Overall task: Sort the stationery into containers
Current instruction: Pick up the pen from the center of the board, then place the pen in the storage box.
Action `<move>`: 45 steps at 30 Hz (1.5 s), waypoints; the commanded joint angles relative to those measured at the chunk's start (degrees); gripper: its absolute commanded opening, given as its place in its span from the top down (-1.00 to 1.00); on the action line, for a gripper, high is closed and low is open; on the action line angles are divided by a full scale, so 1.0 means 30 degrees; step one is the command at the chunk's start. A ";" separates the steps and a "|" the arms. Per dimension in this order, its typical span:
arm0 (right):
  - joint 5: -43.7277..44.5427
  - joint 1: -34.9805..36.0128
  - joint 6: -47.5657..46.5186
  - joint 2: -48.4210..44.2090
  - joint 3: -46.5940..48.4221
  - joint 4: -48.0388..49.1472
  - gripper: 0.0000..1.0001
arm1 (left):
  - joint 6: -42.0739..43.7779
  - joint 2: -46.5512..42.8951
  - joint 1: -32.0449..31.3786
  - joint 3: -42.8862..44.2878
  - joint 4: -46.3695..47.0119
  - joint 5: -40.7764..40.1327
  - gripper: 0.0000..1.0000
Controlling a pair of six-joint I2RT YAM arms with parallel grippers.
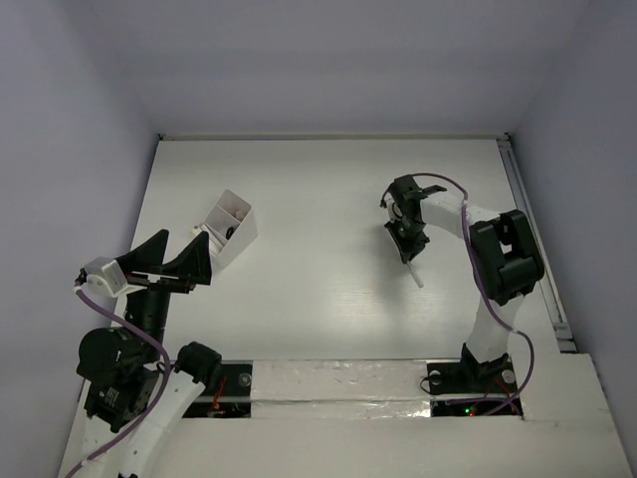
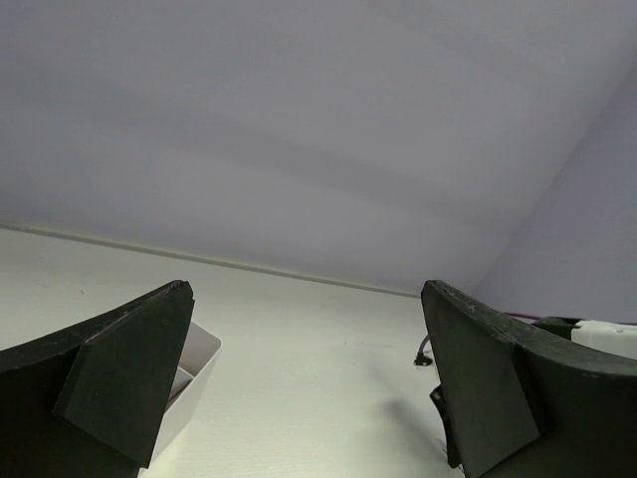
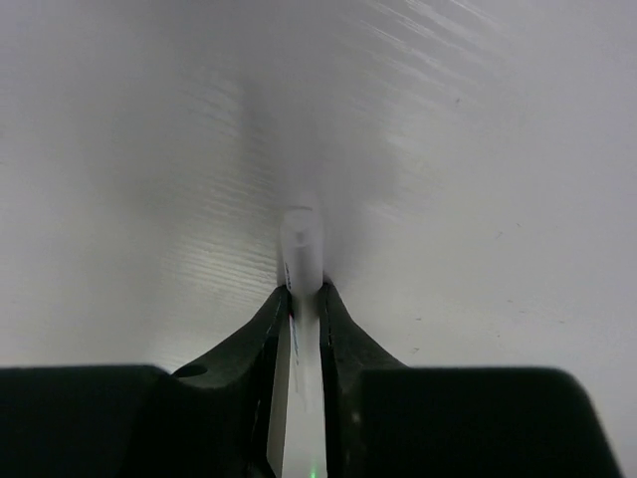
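The white translucent box stands left of the table's middle, its open side showing thin dividers and a dark item inside. Its corner also shows in the left wrist view. My left gripper is open wide and empty just near-left of the box; its jaws stand far apart over bare table. My right gripper is shut on a thin white pen-like stick at the right, its end pointing to the near side. In the right wrist view the stick pokes out between the shut jaws. Other stationery shows in the box.
A white table with grey walls at the back and sides. A rail runs along the right edge. The right arm stands at the right; part of it shows in the left wrist view.
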 commanded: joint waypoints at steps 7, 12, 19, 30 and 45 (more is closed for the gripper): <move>-0.4427 0.0663 0.0940 0.0432 -0.0332 0.3395 1.00 | 0.0257 0.0497 -0.0117 0.0151 0.0741 0.0037 -0.98; -0.5830 0.1363 0.1351 -0.1442 0.0021 0.4620 1.00 | 0.0256 0.0849 -0.0117 0.0151 0.0741 0.0125 -0.98; -0.9991 0.5311 0.2492 -0.2004 0.2356 0.8429 1.00 | 0.0286 0.1406 0.0059 0.0122 0.0741 0.0184 -0.98; -1.5035 0.9276 0.7266 0.5051 1.2259 1.9297 1.00 | 0.0374 0.2314 0.0409 0.0063 0.0653 -0.0460 -0.98; -1.2720 0.9833 0.9086 1.1912 1.8477 2.3349 1.00 | 0.0345 0.2930 0.0762 0.0063 0.0770 -0.0109 -0.98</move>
